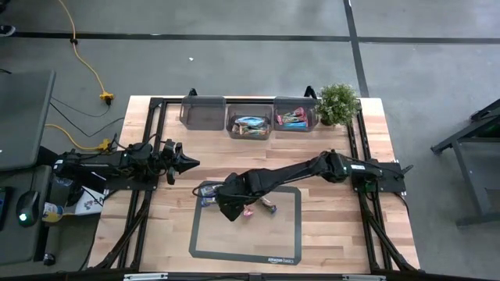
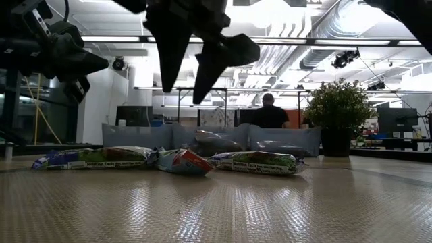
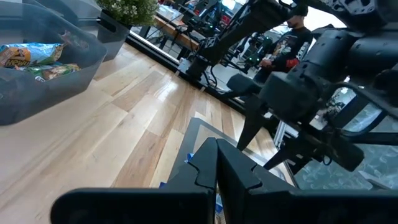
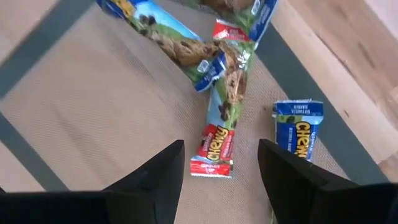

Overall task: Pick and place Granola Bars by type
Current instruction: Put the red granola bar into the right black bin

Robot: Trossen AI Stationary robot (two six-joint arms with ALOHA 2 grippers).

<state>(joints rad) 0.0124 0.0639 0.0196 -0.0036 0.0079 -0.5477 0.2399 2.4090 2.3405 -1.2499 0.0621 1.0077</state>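
Note:
Several granola bars lie flat on the grey mat point(image 1: 285, 234): a red-ended bar point(image 4: 217, 134), a blue-ended bar point(image 4: 297, 127) and a blue-green bar point(image 4: 168, 34). In the low view they form a row point(image 2: 179, 162). My right gripper point(image 4: 221, 180) hangs open above the mat point(image 2: 196, 61), pointing down, with the red-ended bar just ahead of its fingers and nothing between them. My left gripper point(image 1: 183, 161) is shut and waits above bare wood at the left, clear of the bars point(image 3: 217, 180).
Three clear grey bins stand along the far edge: the left one point(image 1: 203, 112) looks bare, the middle one point(image 1: 250, 122) and the right one point(image 1: 295, 117) hold bars. A potted plant point(image 1: 337, 103) stands beside them. A person point(image 2: 270, 115) sits beyond the table.

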